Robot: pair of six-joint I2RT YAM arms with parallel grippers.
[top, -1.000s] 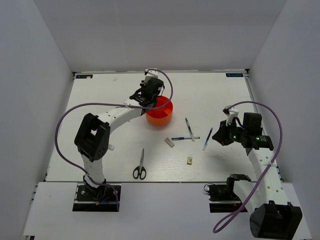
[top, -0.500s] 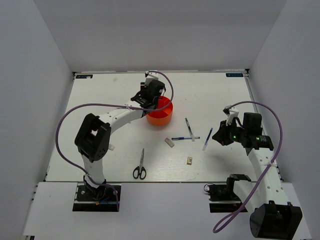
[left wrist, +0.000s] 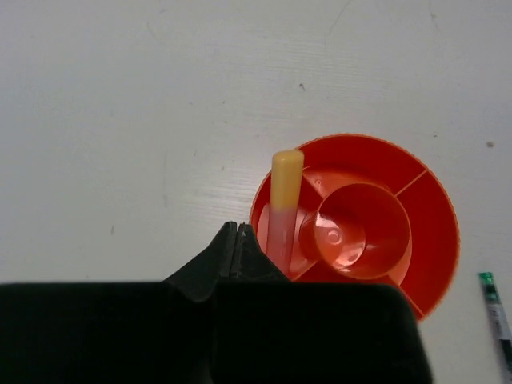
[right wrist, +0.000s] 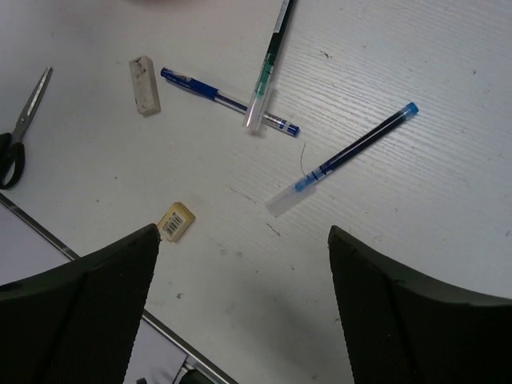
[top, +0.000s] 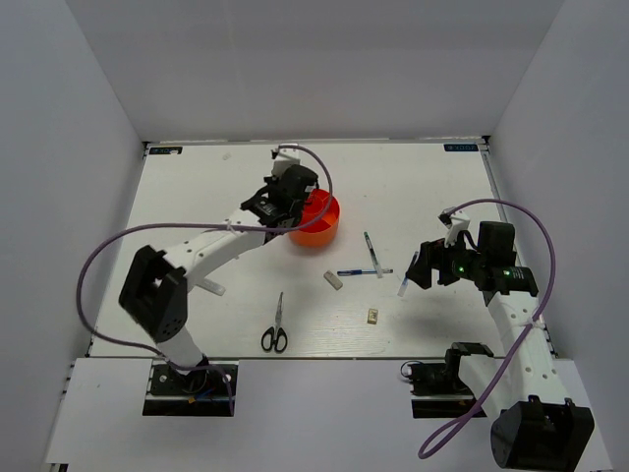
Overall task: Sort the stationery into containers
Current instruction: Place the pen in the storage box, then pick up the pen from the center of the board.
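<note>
The orange tub (top: 319,228) stands left of centre at the back. In the left wrist view a yellow-capped pale pen (left wrist: 285,196) stands tilted in one compartment of the tub (left wrist: 436,232). My left gripper (top: 265,206) is shut and empty (left wrist: 238,229), just left of the tub's rim. My right gripper (top: 421,270) hangs open (right wrist: 244,240) above the table, near a blue-and-clear pen (right wrist: 344,158). A blue pen (right wrist: 228,100) lies crossed under a green pen (right wrist: 268,64). Also on the table are the eraser (right wrist: 144,84), the beige cube (right wrist: 176,222) and the scissors (top: 275,326).
The table's near edge with a metal strip (right wrist: 80,260) runs close under the right gripper. White walls close the table on three sides. Purple cables loop from both arms. A small white piece (top: 217,290) lies beside the left arm.
The left gripper has shut and drawn slightly left at the tub's rim, its arm swinging left. The right gripper, shut before, now stands open in the same place.
</note>
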